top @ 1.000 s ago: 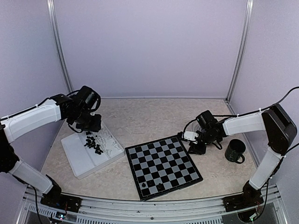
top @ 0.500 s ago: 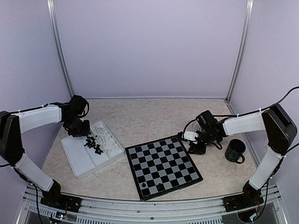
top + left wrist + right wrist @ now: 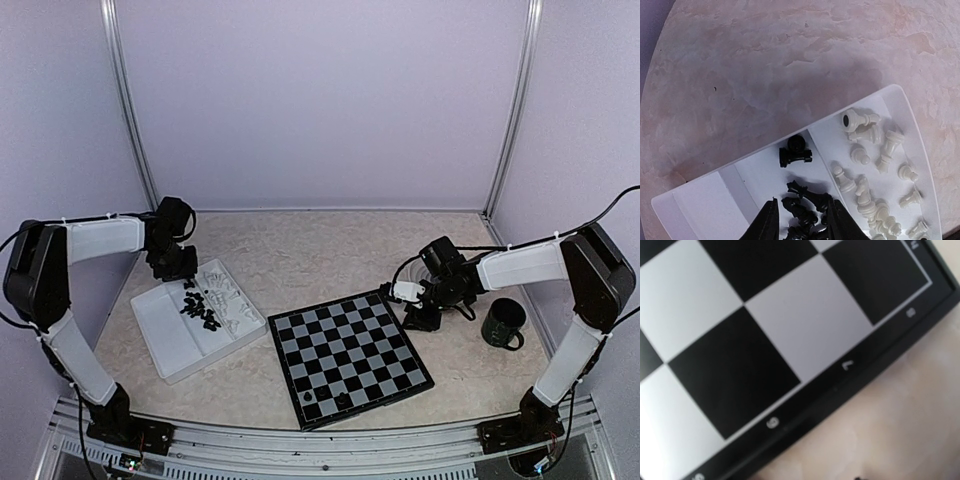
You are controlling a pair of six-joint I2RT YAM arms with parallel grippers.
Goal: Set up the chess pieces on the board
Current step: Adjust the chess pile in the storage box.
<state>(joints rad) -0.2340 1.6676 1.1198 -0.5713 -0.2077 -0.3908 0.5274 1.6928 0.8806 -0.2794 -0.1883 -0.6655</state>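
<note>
Marbled surface (image 3: 310,250) carries the white tray (image 3: 162,347) at frame left and the board (image 3: 348,355) in the middle. My left fingers (image 3: 767,224) have dropped from higher up to the tray's upper end, spread apart above the black chess pieces (image 3: 799,207), probably for the next pick. My right fingers (image 3: 421,316) rest by the board's right corner; I cannot tell their state.

Chess pieces (image 3: 205,308) in tray (image 3: 165,345) beside board (image 3: 350,345)

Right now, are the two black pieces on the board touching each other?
Apart. Top external view: one black piece and the other sit on separate squares of the board.
</note>
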